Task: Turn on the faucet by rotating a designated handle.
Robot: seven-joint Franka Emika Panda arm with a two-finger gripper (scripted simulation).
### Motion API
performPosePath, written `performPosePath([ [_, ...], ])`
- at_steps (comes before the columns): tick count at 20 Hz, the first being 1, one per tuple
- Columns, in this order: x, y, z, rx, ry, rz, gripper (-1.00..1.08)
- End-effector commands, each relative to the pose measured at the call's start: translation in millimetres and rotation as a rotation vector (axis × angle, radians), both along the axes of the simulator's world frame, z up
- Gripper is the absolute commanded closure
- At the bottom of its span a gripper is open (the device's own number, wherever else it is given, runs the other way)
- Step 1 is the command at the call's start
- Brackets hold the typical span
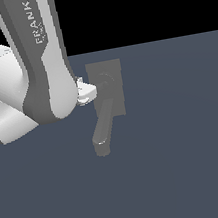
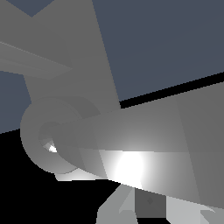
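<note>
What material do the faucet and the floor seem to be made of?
The faucet looks like plain, somewhat shiny grey metal or plastic, with no texture; the wrist view shows a strong white glare on the handle and a small glint at the hub. The floor is a flat, dull blue-grey surface, without grain or gloss. As this is a render, neither material is certain.

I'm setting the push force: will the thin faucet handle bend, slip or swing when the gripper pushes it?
The handle looks like a solid flat bar, so probably stiff. Joined to a round hub, it likely swings rather than slides. Its smooth glare suggests the gripper might slip along it.
</note>
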State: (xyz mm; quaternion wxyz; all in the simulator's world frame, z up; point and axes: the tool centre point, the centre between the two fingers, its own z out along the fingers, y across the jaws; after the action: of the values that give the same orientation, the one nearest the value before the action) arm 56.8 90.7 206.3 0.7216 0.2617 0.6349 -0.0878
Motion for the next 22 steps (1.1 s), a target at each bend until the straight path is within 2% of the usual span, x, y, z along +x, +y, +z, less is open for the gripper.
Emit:
performPosePath([
  [1,2,9,-3,-0.016,0.004,0.031,1.08],
  [14,15,86,9,-0.079,-0.035,0.224,1.08],
  [22,17,94,12,-0.084,-0.043,0.245,1.08],
])
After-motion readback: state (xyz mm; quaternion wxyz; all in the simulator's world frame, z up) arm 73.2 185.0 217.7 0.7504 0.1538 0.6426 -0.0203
